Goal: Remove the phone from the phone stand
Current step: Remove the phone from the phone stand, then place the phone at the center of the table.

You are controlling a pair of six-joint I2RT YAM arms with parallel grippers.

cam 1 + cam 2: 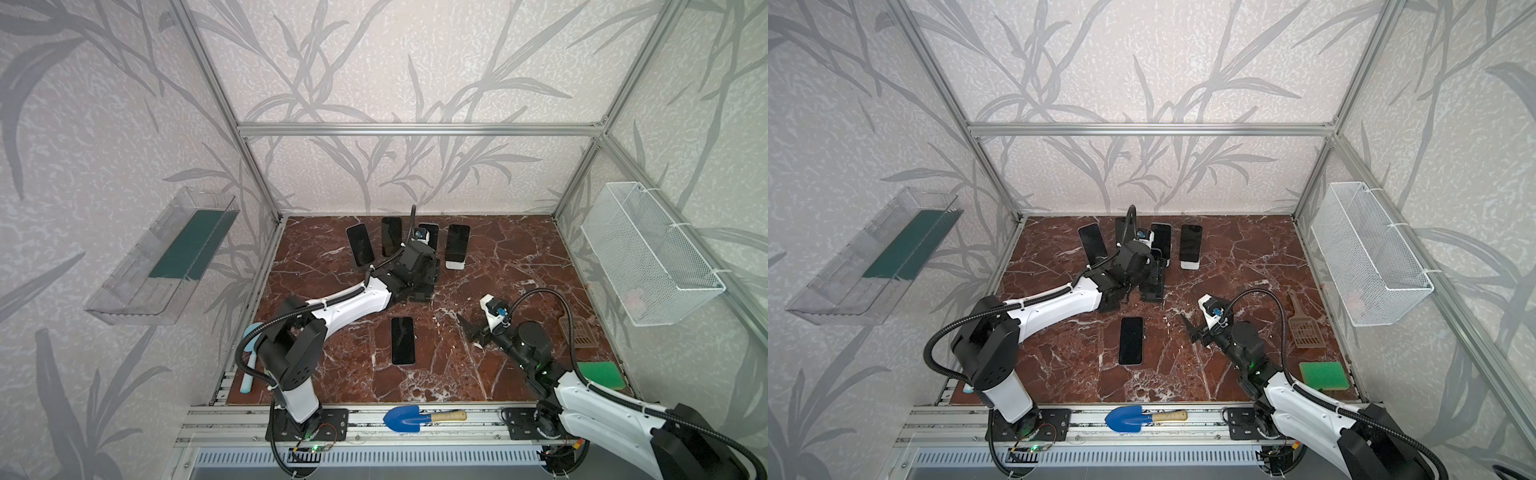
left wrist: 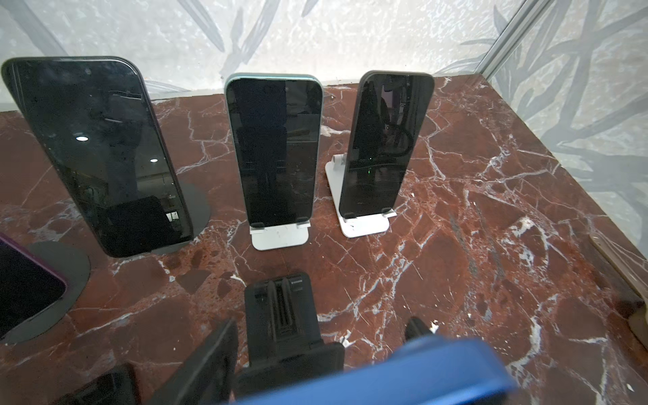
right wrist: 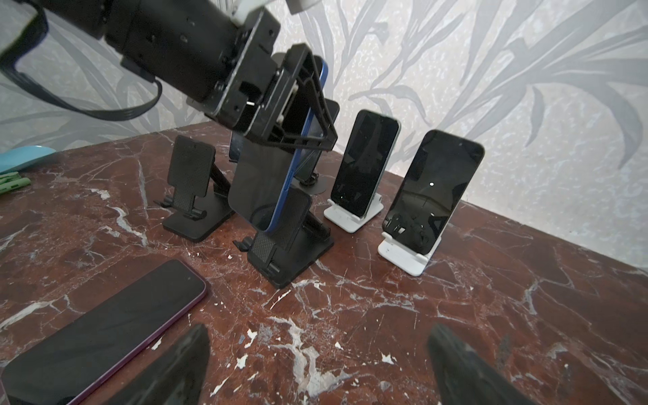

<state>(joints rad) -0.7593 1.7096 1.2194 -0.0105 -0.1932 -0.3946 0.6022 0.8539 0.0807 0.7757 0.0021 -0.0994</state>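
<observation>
My left gripper (image 3: 308, 140) is shut on a blue-edged phone (image 3: 266, 182) near its upper end and holds it tilted above a black phone stand (image 3: 287, 252). The left wrist view shows the stand (image 2: 280, 315) with bare lips and the phone (image 2: 403, 371) as a blue blur close to the camera. Whether the phone's lower end still touches the stand's back plate I cannot tell. My right gripper (image 1: 471, 332) hangs open and empty over the table to the right, its fingertips (image 3: 182, 354) wide apart.
A purple-edged phone (image 1: 403, 340) lies flat at mid-table. Several more phones stand on stands at the back (image 2: 277, 150) (image 2: 382, 143) (image 2: 98, 154), beside an empty black stand (image 3: 193, 196). Green sponge (image 1: 602, 374) and brown scoop (image 1: 577, 332) lie at the right, blue trowel (image 1: 405, 417) on the front rail.
</observation>
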